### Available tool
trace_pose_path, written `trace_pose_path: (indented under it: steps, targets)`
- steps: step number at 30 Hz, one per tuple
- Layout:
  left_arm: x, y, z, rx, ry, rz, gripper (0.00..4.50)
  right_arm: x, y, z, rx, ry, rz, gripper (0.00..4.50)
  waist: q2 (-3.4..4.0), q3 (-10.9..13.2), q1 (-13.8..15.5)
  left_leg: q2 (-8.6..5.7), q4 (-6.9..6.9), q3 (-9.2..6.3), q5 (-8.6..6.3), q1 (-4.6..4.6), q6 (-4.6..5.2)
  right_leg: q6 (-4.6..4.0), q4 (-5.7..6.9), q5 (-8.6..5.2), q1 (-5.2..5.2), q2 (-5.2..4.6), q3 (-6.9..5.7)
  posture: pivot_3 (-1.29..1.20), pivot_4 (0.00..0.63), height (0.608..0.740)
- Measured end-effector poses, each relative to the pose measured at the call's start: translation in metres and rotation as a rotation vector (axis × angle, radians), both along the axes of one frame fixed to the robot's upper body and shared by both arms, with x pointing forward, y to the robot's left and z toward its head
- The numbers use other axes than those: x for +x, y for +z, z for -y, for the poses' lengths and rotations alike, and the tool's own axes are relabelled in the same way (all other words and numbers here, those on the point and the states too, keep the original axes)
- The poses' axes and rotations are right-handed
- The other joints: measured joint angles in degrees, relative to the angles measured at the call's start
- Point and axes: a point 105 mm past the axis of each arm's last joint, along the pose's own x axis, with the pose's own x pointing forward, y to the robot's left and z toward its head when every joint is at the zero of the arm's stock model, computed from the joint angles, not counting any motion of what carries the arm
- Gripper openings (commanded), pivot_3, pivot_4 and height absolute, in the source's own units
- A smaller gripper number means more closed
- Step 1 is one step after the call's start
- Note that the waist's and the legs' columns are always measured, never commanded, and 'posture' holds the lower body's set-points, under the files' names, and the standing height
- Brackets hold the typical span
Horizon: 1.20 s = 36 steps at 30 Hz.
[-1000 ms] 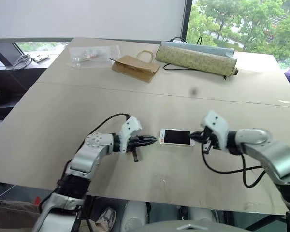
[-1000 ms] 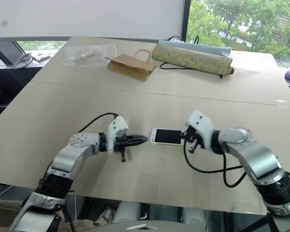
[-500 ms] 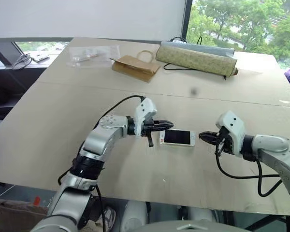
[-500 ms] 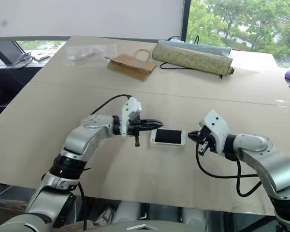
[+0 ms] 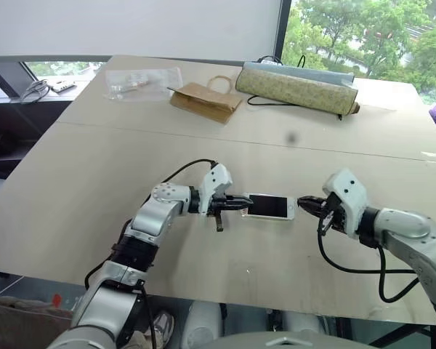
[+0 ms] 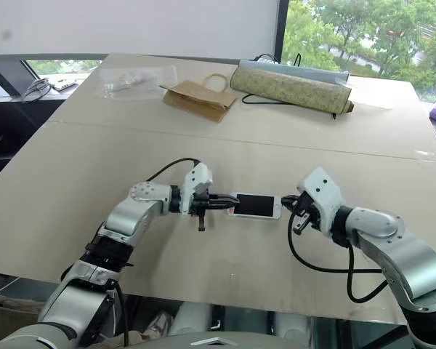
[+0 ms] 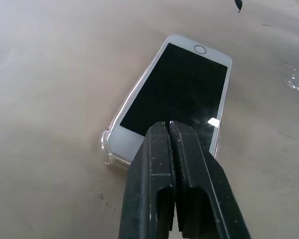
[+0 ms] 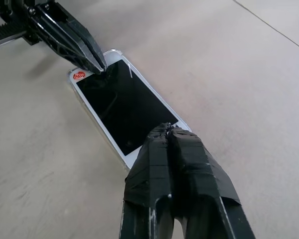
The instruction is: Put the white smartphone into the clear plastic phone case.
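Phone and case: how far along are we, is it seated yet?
Mostly done: the white smartphone lies screen-up inside the clear plastic phone case, whose rim shows around its corner. In hand: the shut left pincer tip is over one end of the screen, and the shut right pincer is at the opposite end. Left: confirming that every corner is snapped in, which I cannot tell from here.

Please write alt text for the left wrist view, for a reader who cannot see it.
The shut left gripper points its black fingertips at the near end of the white smartphone, which lies screen up on the beige table. The clear plastic phone case shows as a glossy rim around the phone's edges.
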Motion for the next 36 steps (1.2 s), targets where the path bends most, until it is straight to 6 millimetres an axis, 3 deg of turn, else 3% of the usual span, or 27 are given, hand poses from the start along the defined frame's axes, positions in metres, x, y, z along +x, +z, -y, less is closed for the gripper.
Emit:
trace_pose_path:
  steps: [19, 36]
  targets:
    - [-0.001, -0.004, 0.006, 0.036, -0.038, 0.043, 0.09, 0.020, -0.029, -0.011, -0.045, -0.002, -0.092, 0.00, -0.05, -0.1, -0.1, -0.01, 0.03, -0.02, 0.00, 0.06, 0.00, 0.00, 0.04, 0.00, 0.06, 0.01, 0.02, 0.00, 0.150, 0.740]
    - [-0.003, -0.010, 0.003, 0.049, -0.004, 0.018, 0.09, 0.036, -0.040, -0.020, -0.112, 0.021, -0.209, 0.00, -0.43, -0.9, -0.3, 0.02, 0.04, -0.35, -0.01, 0.39, 0.01, -0.21, 0.05, -0.11, 0.33, 0.00, -0.01, 0.00, 0.150, 0.740]
